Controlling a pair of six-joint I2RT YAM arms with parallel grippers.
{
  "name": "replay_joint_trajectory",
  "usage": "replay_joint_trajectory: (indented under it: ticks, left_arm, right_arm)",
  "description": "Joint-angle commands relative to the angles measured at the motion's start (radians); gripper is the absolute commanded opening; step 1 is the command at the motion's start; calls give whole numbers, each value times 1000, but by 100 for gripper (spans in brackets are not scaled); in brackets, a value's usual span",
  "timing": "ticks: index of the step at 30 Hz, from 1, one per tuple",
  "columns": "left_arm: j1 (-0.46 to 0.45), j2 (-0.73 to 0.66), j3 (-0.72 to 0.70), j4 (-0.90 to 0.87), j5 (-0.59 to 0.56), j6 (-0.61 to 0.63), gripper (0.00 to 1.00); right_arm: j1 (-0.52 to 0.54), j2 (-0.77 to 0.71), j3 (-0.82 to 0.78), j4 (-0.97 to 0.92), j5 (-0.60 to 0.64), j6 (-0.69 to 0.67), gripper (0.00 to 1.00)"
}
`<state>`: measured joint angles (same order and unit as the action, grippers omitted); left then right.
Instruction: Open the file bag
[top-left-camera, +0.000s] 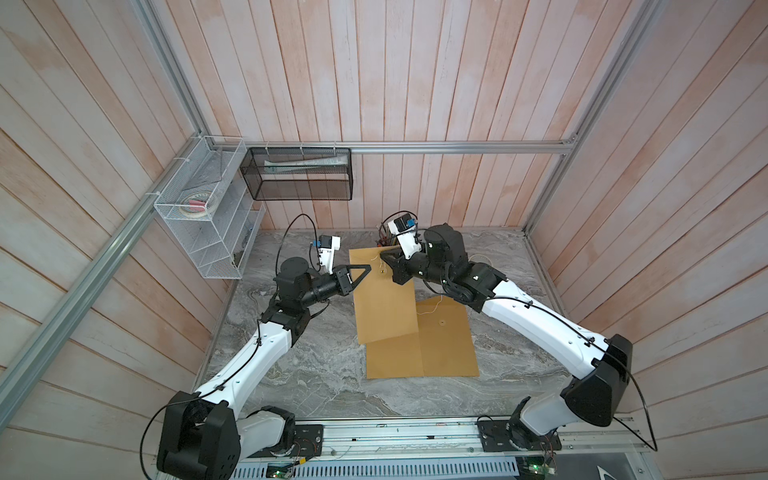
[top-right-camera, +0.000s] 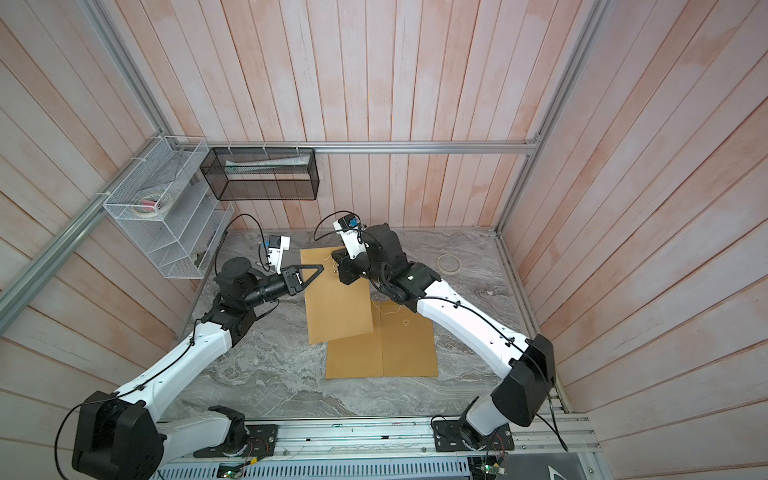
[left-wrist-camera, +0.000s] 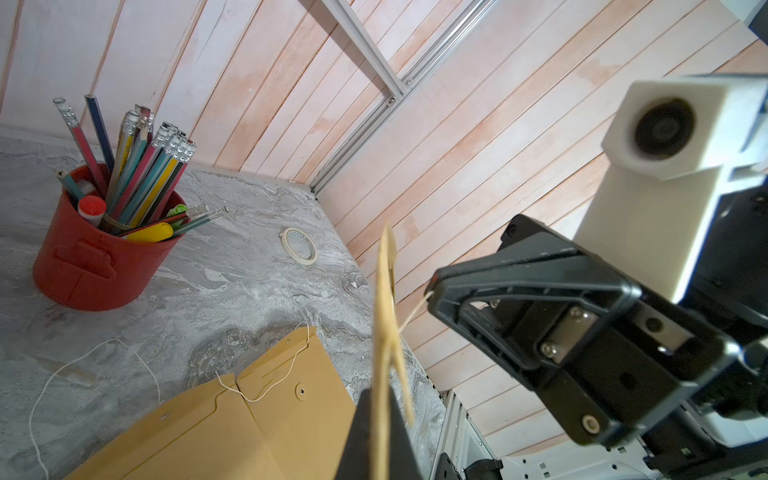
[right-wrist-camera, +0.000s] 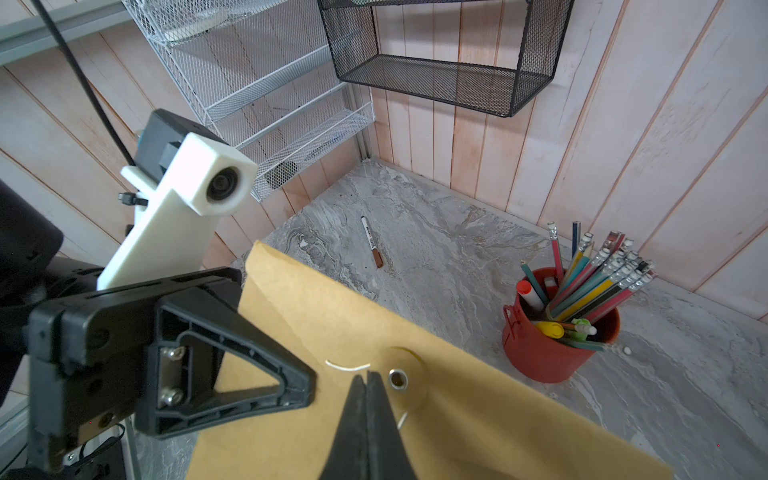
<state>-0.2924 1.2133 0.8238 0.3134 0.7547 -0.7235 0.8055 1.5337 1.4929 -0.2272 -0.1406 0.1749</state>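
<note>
Item: brown kraft-paper file bag (top-left-camera: 384, 303), raised and tilted, near far edge of worktop (top-left-camera: 311, 374), mid-width. Left tool (top-left-camera: 366, 268) clamped on side edge. Right tool (right-wrist-camera: 368, 378) pinched shut on thin white string (left-wrist-camera: 413, 313) beside metal eyelet (right-wrist-camera: 398, 379). Advice: steady bag, unwind gently.

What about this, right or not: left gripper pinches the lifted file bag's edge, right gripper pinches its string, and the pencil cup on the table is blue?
Wrong colour: the pencil cup is red, as the right wrist view shows. The left gripper does pinch the edge of the lifted file bag, the right gripper its string.
</note>
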Motion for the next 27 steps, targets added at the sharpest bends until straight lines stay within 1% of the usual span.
replay_joint_trajectory:
  ticks: [1,13,27]
  left_arm:
    - [-5,-15,-15,41,21,-11,0]
    - [-5,-8,-32,103,1,-49,0]
    - [2,6,-26,188,-84,-98,0]
  right_arm:
    - [4,22,36,17,-35,-1,0]
    - [19,31,53,25,-91,8,0]
    - [55,2,-1,29,-80,26,0]
